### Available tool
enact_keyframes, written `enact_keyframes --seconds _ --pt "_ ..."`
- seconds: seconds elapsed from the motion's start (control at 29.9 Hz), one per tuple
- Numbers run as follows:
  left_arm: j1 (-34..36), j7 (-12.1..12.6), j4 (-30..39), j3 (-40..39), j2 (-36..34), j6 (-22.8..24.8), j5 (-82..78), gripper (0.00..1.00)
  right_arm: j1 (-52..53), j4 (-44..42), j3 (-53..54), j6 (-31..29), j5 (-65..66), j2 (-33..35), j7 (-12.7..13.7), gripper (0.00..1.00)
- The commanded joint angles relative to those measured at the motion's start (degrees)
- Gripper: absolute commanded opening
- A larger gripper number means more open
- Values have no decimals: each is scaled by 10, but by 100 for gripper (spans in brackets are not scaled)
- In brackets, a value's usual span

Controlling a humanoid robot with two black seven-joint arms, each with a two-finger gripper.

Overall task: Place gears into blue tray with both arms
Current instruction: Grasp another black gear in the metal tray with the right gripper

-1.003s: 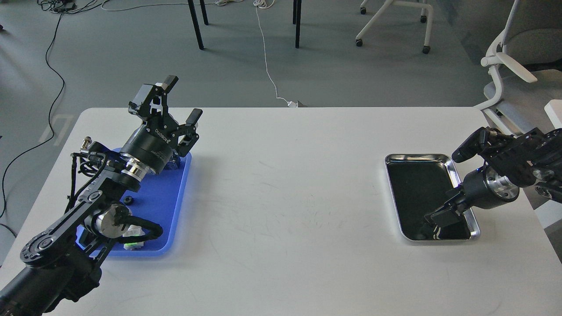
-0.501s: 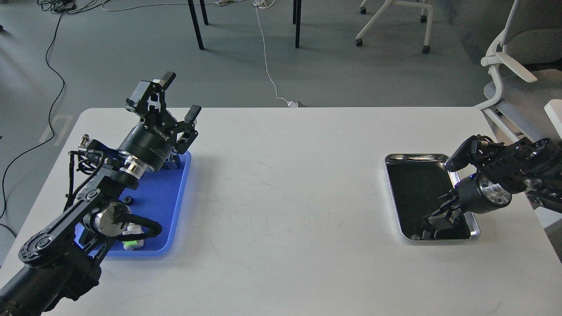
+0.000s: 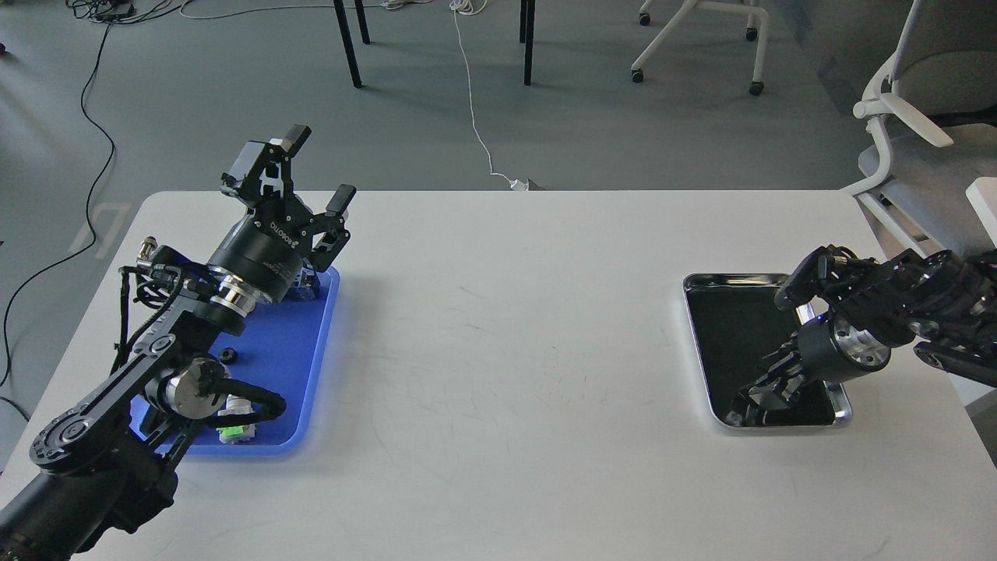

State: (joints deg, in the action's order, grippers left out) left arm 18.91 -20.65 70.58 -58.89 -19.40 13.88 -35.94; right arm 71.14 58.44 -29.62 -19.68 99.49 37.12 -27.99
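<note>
The blue tray [image 3: 290,343] lies at the table's left side, partly covered by my left arm. One small black gear [image 3: 227,354] rests on its floor beside the arm. My left gripper [image 3: 319,170] is raised above the tray's far end, open, with nothing between its fingers. My right gripper [image 3: 754,399] reaches down into the near end of the silver tray [image 3: 732,276] on the right. Its dark fingers blend with the tray's dark bottom, so I cannot tell whether they are open or holding anything.
A push-button switch with a green cap [image 3: 230,428] sits at the blue tray's near end under my left arm. The wide white table [image 3: 506,351] lies between the two trays. Office chairs [image 3: 903,132] stand beyond the right edge.
My right gripper has moved left and down, deeper into the silver tray's near end. My left gripper has risen slightly and stayed open.
</note>
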Motion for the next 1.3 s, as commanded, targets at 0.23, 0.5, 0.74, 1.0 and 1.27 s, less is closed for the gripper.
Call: enact_keyframes --seconds 0.23,0.5,0.74,1.0,1.27 --pt "-1 0 0 0 1 0 0 99 -2 2 -1 0 0 0 0 49" --pt "-1 1 0 0 0 0 0 99 -1 4 -8 -1 1 0 0 26" --pt "0 1 0 0 0 0 0 99 6 10 -9 -2 1 4 0 21" --pt "0 1 0 0 0 0 0 99 66 40 -7 -2 -3 15 0 22" --pt "0 1 0 1 1 0 0 99 139 58 -6 -5 -116 -35 0 22"
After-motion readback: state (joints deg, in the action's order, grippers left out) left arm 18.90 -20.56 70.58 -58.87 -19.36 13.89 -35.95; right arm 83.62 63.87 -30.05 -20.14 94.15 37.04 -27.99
